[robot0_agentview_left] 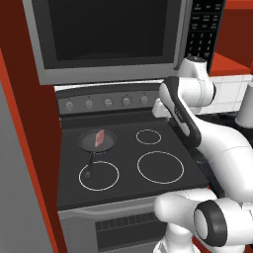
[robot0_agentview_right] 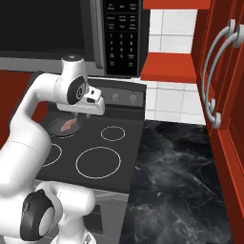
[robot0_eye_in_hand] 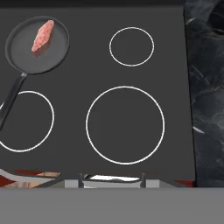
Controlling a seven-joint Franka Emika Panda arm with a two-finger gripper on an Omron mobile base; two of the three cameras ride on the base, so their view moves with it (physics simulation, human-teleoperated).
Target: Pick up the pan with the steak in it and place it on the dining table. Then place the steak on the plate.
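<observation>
Left base view, near to far. White arm point(robot0_agentview_left: 207, 148) fills lower right, rising along the right edge of the black glass cooktop point(robot0_agentview_left: 128, 178). Large front right burner ring is bare; front edge open. Pan point(robot0_agentview_left: 97, 140) sits on the rear left burner, left of frame centre, handle running toward the front left ring. Steak point(robot0_agentview_left: 100, 138) lies inside the pan, one end reaching its rim. Rear right ring bare. Knob panel point(robot0_agentview_left: 106, 103) behind, microwave point(robot0_agentview_left: 106, 37) overhead at top.

Hand view: pan point(robot0_eye_in_hand: 37, 44) upper left, steak point(robot0_eye_in_hand: 42, 36) in it; black marbled countertop point(robot0_eye_in_hand: 205, 87) along the right edge.

Right base view: tool point(robot0_agentview_right: 88, 114) hangs above the rear burners, right of the pan; cannot tell whether its jaws are apart, nothing seen gripped.
</observation>
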